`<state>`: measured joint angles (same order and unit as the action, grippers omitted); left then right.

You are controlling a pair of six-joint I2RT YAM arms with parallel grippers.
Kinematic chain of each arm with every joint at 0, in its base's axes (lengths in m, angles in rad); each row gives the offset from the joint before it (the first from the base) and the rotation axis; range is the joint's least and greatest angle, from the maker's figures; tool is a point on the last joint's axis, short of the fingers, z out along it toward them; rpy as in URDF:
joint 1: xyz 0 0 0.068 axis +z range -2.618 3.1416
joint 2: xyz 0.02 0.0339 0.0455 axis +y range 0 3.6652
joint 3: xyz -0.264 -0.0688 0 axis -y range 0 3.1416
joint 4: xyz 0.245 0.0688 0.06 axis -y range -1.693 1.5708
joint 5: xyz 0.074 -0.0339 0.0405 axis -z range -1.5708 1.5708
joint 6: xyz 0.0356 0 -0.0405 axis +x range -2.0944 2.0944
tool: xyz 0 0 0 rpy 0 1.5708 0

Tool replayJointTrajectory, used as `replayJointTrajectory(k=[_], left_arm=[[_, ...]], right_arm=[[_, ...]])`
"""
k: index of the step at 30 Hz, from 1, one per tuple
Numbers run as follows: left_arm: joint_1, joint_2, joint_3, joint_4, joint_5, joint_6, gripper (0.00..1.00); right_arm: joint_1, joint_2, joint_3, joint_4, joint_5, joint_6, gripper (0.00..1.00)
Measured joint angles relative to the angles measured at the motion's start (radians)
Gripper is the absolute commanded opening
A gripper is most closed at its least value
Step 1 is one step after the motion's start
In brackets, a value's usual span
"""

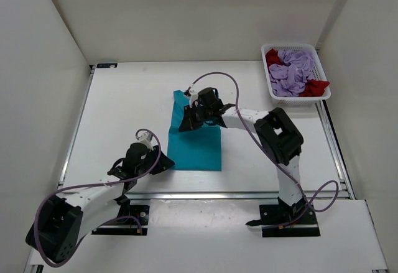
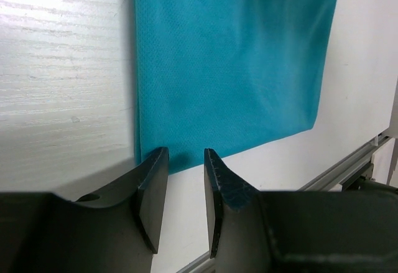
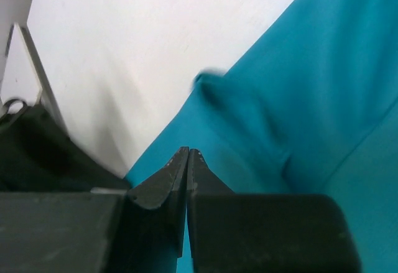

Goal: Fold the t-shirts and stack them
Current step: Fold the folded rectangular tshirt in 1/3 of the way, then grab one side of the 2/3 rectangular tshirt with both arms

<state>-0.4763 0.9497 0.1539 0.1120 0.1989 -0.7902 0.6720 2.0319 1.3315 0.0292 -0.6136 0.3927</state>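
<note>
A teal-blue t-shirt (image 1: 199, 148) lies flat in the middle of the table as a narrow folded strip. My left gripper (image 1: 165, 163) sits just off its near left corner, open, with only bare table between the jaws (image 2: 186, 155); the teal shirt (image 2: 230, 68) fills the view ahead of it. My right gripper (image 1: 186, 124) is low over the shirt's left edge, further back. Its jaws (image 3: 188, 150) are shut tight and no cloth shows between them, with the teal fabric (image 3: 311, 99) right beneath. The lavender t-shirt (image 1: 292, 74) and the red t-shirt (image 1: 272, 56) lie crumpled in the basket.
A white mesh basket (image 1: 292, 45) stands at the back right corner of the table. A metal rail (image 1: 217, 193) runs along the near edge, and white walls close in the left, back and right sides.
</note>
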Motion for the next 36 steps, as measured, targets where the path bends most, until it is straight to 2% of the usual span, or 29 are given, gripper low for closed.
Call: replayJointTrajectory(k=[7, 15, 18, 21, 22, 24, 31, 36], left_arm=[[0.024, -0.053, 0.0, -0.033, 0.002, -0.001, 0.4], [0.036, -0.075, 0.0, -0.061, 0.004, 0.0, 0.39], [0.036, -0.075, 0.003, -0.078, 0.003, 0.006, 0.4], [0.036, -0.076, 0.025, -0.13, -0.005, 0.027, 0.4], [0.035, -0.078, 0.039, -0.159, -0.017, 0.04, 0.4], [0.032, -0.084, 0.078, -0.226, -0.052, 0.074, 0.42], [-0.039, -0.082, 0.157, -0.355, -0.159, 0.171, 0.47], [-0.085, -0.014, 0.14, -0.36, -0.162, 0.174, 0.5]], right_arm=[[-0.072, 0.216, 0.198, -0.069, -0.027, -0.004, 0.0], [-0.084, 0.233, 0.228, -0.118, -0.016, -0.007, 0.0], [-0.084, 0.226, 0.236, -0.135, -0.024, -0.009, 0.09], [-0.084, 0.175, 0.219, -0.151, -0.033, -0.005, 0.23], [-0.084, 0.137, 0.195, -0.145, -0.032, -0.003, 0.31], [-0.084, 0.026, 0.106, -0.12, -0.029, 0.008, 0.39], [-0.072, -0.502, -0.426, 0.064, 0.086, 0.098, 0.34], [-0.048, -0.686, -0.724, 0.04, 0.229, 0.13, 0.4]])
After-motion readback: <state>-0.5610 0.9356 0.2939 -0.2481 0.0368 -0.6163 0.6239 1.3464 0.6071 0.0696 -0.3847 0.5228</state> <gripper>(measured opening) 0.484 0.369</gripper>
